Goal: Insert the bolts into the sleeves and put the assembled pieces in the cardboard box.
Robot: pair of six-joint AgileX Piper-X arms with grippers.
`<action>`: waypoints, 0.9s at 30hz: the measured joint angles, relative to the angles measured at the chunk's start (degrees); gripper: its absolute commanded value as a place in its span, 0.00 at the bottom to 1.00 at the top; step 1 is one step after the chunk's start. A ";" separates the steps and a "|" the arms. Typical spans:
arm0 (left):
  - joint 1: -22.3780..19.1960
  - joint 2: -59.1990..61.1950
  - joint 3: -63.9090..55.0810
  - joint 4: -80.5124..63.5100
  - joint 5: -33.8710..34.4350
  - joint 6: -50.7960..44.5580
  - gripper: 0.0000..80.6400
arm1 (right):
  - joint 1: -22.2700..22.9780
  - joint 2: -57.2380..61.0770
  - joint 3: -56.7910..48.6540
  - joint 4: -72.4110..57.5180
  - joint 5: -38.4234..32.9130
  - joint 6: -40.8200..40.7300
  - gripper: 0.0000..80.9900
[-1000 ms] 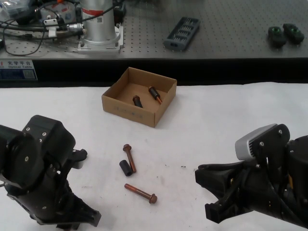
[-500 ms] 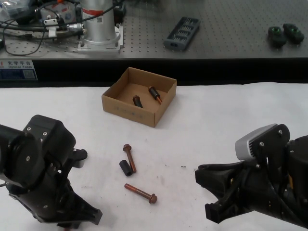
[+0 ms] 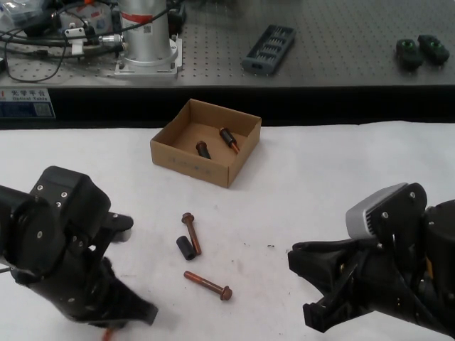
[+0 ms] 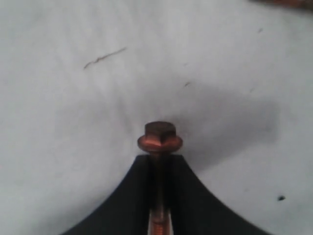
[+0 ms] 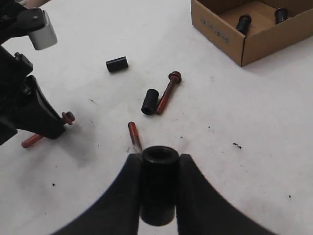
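My left gripper (image 4: 160, 159) is shut on a copper bolt (image 4: 159, 143), whose hex head sticks out just above the white cloth. That left arm (image 3: 64, 263) sits at the near left. On the near right, my right gripper (image 5: 159, 161) is shut on a black sleeve (image 5: 159, 188), with the open bore facing out. Between the arms lie a loose bolt (image 3: 190, 233) beside a black sleeve (image 3: 186, 248), and another bolt (image 3: 207, 285). One more sleeve (image 5: 117, 64) lies apart from them. The cardboard box (image 3: 170, 158) holds two assembled pieces (image 3: 202, 149).
Behind the white cloth runs a perforated bench with a metal post (image 3: 146, 35), a grey rack (image 3: 269, 47) and black knobs (image 3: 423, 51). Bare cloth lies between the box and the loose parts.
The left arm has turned and shifted a little to the right, and an end of its bolt now shows under it. The right arm has kept still.
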State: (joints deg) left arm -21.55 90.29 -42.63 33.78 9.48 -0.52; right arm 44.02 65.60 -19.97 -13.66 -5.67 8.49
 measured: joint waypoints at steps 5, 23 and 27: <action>-0.27 -7.66 2.18 -8.93 5.55 -3.00 0.01 | 0.00 1.72 0.00 -2.71 -1.51 -0.16 0.08; -0.27 -42.89 29.37 -52.91 17.57 -4.74 0.01 | 0.00 18.43 0.00 -22.23 -28.85 -8.98 0.08; -0.27 -45.34 36.13 -65.20 19.53 -6.05 0.01 | 0.00 21.74 0.00 -30.62 -31.29 -9.12 0.08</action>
State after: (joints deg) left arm -21.82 44.95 -6.49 -31.42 29.00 -6.57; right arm 44.02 87.34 -19.97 -44.28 -36.96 -0.63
